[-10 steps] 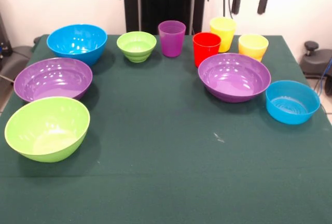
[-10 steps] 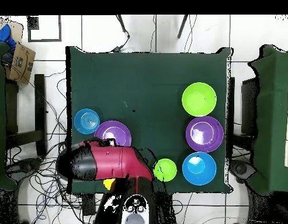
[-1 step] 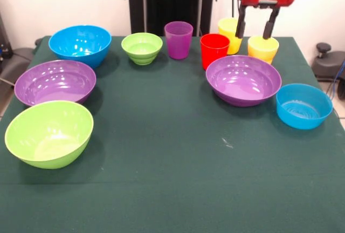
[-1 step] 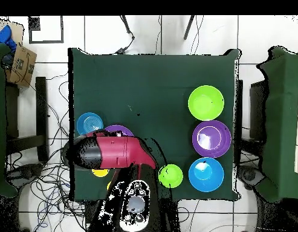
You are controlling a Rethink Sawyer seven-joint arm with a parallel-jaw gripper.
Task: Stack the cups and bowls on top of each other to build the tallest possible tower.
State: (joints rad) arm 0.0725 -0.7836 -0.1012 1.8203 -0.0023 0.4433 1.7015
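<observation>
Above the purple bowl, hand (image 3: 255,29) hangs spread; nothing stacked.

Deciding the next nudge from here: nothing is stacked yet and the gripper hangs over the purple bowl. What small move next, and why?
Probably a straight descent. In the front view the gripper is open, its fingers hanging high above the purple bowl, which stands upright. Lowering until the fingers straddle its rim would set up a grasp.
</observation>
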